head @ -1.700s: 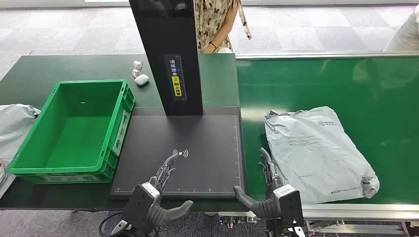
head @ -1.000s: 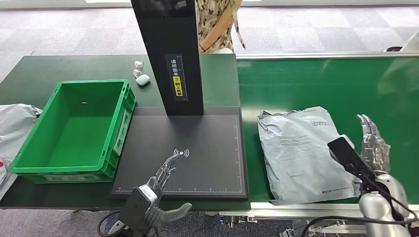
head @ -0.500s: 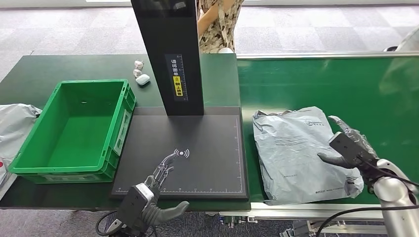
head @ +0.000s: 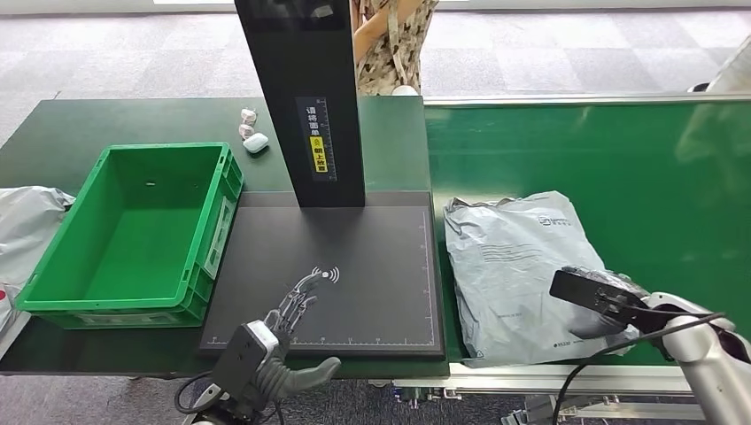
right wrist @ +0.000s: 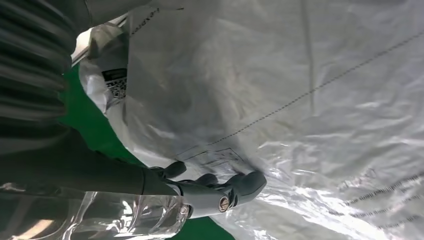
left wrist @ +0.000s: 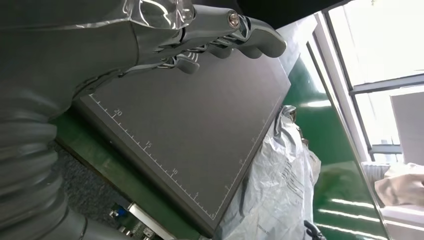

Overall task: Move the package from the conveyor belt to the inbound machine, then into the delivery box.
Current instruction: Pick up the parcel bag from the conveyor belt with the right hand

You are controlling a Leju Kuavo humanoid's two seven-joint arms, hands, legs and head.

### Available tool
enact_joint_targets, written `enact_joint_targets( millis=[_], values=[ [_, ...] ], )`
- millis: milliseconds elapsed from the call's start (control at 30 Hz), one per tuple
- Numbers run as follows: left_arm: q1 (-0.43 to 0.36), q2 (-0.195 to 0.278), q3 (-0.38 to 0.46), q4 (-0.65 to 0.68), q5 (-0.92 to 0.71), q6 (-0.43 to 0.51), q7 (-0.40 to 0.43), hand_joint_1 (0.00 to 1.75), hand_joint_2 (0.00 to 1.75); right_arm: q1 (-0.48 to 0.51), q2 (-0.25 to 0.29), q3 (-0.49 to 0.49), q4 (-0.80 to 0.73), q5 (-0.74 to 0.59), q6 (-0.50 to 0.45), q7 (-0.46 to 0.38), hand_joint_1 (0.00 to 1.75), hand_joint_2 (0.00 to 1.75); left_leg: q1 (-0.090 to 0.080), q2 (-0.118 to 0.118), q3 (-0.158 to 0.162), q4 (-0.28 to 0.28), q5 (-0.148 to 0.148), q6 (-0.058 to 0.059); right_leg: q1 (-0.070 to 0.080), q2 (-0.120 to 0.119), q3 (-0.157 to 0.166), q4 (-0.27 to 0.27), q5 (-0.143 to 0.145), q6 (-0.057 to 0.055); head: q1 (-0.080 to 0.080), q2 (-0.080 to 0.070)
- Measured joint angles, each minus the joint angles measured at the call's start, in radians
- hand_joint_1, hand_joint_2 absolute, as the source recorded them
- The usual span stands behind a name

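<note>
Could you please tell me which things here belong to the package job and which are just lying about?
Part of the job: grey package on the conveyor belt; black inbound machine; green delivery box; right hand on the package.

Lying about: white earbud case; two small white items; another grey bag.

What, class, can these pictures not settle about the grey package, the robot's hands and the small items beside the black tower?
- Right hand: head view, its fingers lie on the grey package, but whether they grip it is hidden.
- Package label: right wrist view, print too blurred to read.
- Small white items: head view, too small to identify.
- Left hand: head view, partly cut off by the lower edge.
- Green crate: its outer far wall faces away.
</note>
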Motion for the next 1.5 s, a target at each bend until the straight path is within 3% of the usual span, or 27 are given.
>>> enact_joint_targets(
  millis=[233, 567, 1300, 1433, 1500],
  values=[
    [-0.022, 0.001, 0.0, 0.019, 0.016, -0.004, 0.007, 0.0, 1.75, -0.097, -0.058, 0.15, 0.075, -0.031, 0.05, 0.048, 0.0, 1.75, 0.0, 0.0, 0.0, 0.0, 0.001, 0.001, 0.0, 0.0, 0.0, 0.0, 0.0, 0.0, 0.0, 0.0],
    [-0.037, 0.004, 0.0, 0.042, 0.032, -0.002, 0.008, 0.0, 1.75, -0.139, -0.062, 0.326, 0.189, -0.026, -0.006, 0.041, 0.0, 1.75, 0.0, -0.001, 0.0, 0.0, 0.001, 0.001, 0.0, -0.001, 0.0, 0.0, 0.0, 0.0, 0.0, 0.0],
    [-0.049, 0.012, -0.002, 0.059, 0.042, 0.017, 0.005, 0.0, 1.75, -0.093, -0.034, 0.377, 0.19, 0.07, -0.082, 0.079, 0.0, 1.75, 0.0, -0.001, 0.005, 0.0, 0.001, 0.001, 0.0, -0.002, 0.006, -0.001, 0.0, 0.001, 0.0, 0.0],
    [-0.05, 0.015, -0.003, 0.064, 0.043, 0.018, 0.005, 0.0, 1.75, -0.09, -0.021, 0.378, 0.189, 0.08, -0.085, 0.079, 1.72, 1.75, 0.0, -0.002, 0.007, 0.0, 0.001, 0.001, 0.0, -0.002, 0.008, -0.001, 0.0, 0.001, 0.0, 0.0],
    [-0.052, 0.015, -0.004, 0.064, 0.044, 0.018, 0.005, 0.0, 1.75, -0.088, -0.017, 0.378, 0.189, 0.088, -0.09, 0.08, 1.75, 1.75, 0.0, -0.002, 0.007, 0.0, 0.001, 0.001, 0.0, -0.002, 0.008, -0.001, 0.0, 0.001, 0.0, 0.0]
  ],
)
